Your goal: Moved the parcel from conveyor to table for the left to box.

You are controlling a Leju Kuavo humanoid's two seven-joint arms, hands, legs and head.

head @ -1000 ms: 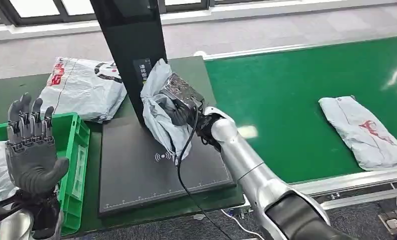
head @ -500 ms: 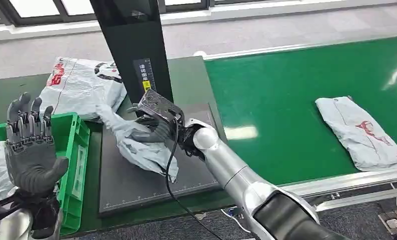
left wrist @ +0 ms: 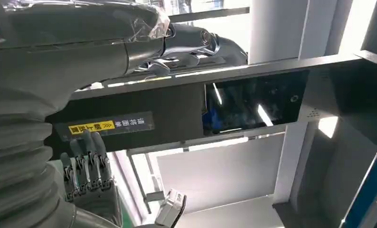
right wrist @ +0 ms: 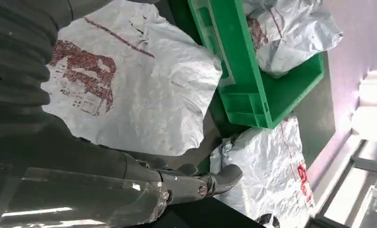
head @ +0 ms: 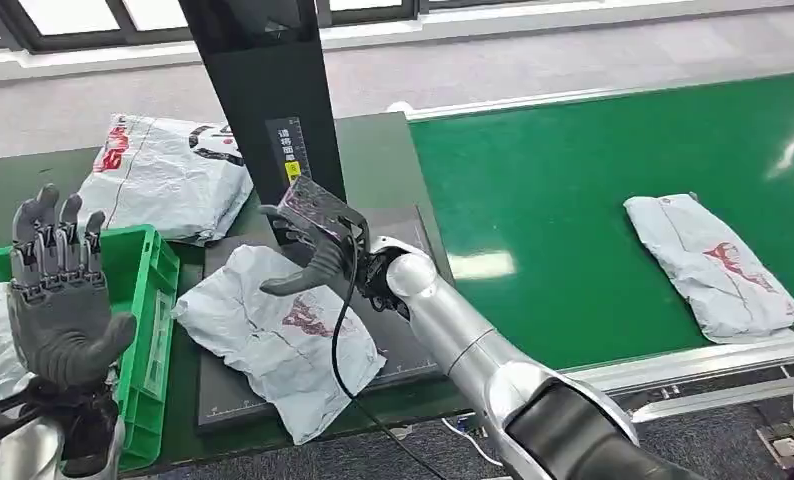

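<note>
The parcel [head: 278, 345] lies flat on the black pad [head: 413, 345] on the bench [head: 373, 150], its printed side up, one end reaching past the pad's front edge toward the green box [head: 148, 330]. The right robot hand [head: 308, 245] hangs just above the parcel's far edge with its fingers spread and nothing in them; from the right wrist view the parcel [right wrist: 129, 80] sits free below the hand, so the drop looks done. The left robot hand [head: 63, 310] is raised over the box with its palm wide and fingers up, holding nothing.

By this reading the carry from the conveyor [head: 593, 200] is finished and the step in hand is the release and clearing away. The next move seems to call for the right arm to lift back and out, clear of the black post [head: 263, 90] just behind it and without dragging the cable [head: 348, 330] that trails across the parcel. Then the left robot hand would need to come down and across to the parcel's near end, take hold of the loose bag film, and bring it over the box wall.

A second parcel [head: 713, 265] waits on the conveyor, and another bag [head: 163, 175] lies on the bench behind the box. The slack film may slip or bunch in a grasp.
</note>
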